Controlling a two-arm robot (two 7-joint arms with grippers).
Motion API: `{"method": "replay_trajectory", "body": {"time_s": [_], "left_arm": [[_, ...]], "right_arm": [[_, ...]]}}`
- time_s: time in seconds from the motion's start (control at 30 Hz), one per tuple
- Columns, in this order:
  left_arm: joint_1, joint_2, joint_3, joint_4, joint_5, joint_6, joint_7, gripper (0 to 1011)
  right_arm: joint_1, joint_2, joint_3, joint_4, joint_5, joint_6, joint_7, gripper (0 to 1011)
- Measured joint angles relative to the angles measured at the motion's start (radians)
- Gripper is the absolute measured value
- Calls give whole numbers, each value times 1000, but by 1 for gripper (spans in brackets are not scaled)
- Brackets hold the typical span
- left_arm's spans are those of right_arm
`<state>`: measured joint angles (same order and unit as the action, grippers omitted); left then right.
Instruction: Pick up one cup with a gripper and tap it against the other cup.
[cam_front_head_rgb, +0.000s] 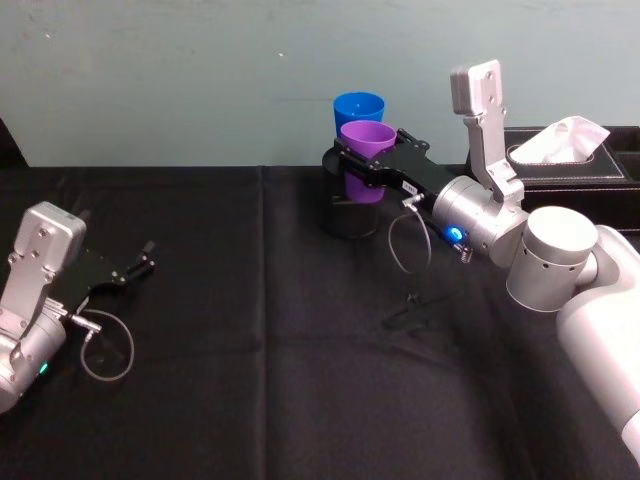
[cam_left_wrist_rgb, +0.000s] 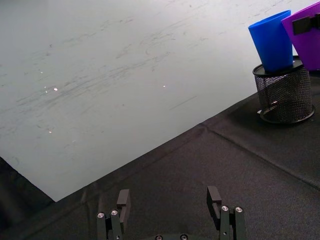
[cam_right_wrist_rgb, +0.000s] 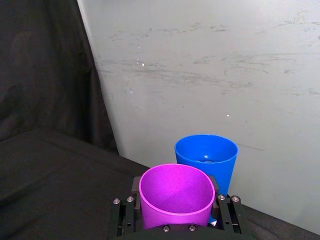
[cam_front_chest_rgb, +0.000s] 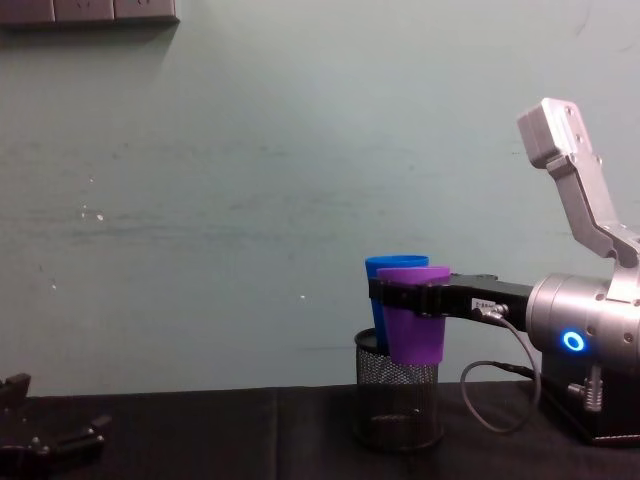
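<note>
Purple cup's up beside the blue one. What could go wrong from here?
1. The blue cup stands on the mesh holder; a hard tap may tip it off.
2. The purple cup, in the right claw, hangs with its base near the holder's rim and might snag it.
The left claw lies open, parked at the table's left.

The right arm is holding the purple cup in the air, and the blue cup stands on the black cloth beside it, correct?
Not quite: the blue cup stands on the black mesh holder, not on the cloth; the left wrist view shows it. The right gripper does hold the purple cup aloft.
</note>
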<state>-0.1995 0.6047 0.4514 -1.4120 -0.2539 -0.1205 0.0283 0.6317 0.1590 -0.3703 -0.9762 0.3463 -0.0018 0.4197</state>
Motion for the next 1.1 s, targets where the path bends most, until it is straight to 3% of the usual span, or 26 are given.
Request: {"method": "replay_trajectory", "body": {"time_s": [1.1], "left_arm": [[0,0,0,0,0,0,0,1000]], "right_arm": [[0,0,0,0,0,0,0,746]]}}
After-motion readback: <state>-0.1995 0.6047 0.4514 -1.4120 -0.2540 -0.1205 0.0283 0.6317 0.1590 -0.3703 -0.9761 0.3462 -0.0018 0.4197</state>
